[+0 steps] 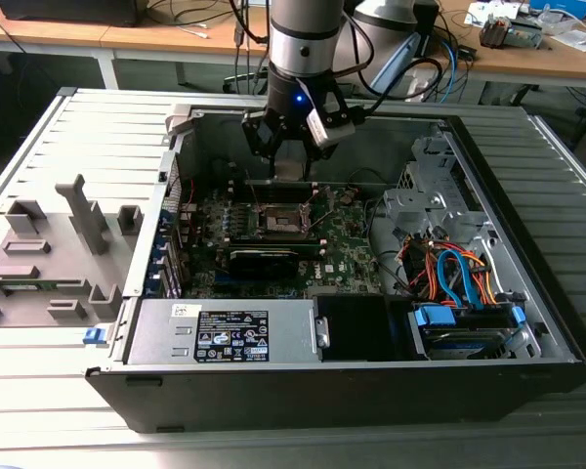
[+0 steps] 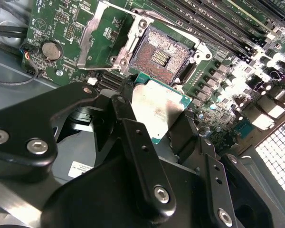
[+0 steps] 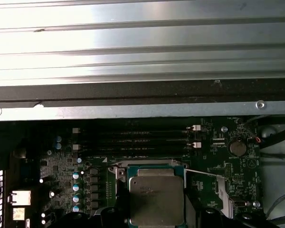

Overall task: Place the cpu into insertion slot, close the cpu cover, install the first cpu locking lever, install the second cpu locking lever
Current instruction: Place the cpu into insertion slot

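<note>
I have the pincer (image 1: 291, 161) hanging over the far part of the open computer case (image 1: 527, 322), which lies on the ribbed grey counter (image 1: 39, 156). In the second wrist view its two black fingers (image 2: 123, 118) are closed partway and clamp the cpu (image 2: 159, 107) by opposite edges, its silver top showing. The chip is in the air, just beside the insertion slot (image 2: 156, 57) and not yet in it, and the slot's contact field is bare. The cpu cover (image 2: 97, 35) stands swung open at the slot's side. In the first wrist view the chip hangs over the green motherboard (image 3: 61, 166), near the memory slots (image 3: 133, 140).
</note>
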You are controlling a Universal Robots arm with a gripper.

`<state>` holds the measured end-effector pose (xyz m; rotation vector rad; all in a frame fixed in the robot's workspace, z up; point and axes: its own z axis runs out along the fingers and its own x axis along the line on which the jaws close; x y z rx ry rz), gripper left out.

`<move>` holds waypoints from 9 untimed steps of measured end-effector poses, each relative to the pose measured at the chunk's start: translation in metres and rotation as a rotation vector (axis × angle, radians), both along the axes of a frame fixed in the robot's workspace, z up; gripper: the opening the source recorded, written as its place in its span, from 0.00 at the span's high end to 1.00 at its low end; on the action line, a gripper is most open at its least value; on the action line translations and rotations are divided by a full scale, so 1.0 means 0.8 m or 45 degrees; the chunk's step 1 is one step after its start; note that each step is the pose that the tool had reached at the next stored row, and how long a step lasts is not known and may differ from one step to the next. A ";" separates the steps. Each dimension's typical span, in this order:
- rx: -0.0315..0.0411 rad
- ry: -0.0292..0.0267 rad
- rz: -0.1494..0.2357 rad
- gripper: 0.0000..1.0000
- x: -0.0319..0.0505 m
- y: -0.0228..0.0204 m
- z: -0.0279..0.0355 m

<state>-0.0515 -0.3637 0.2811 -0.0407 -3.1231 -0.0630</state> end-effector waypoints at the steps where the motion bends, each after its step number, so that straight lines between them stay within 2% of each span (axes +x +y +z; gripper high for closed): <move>1: 0.0000 0.0000 0.000 0.45 0.000 -0.0002 -0.0004; 7: 0.0001 -0.0001 0.000 0.45 -0.001 -0.0020 -0.0028; 8: -0.0001 0.0000 0.000 0.45 -0.001 -0.0052 -0.0047; 9: -0.0003 0.0001 0.000 0.45 -0.001 -0.0063 -0.0053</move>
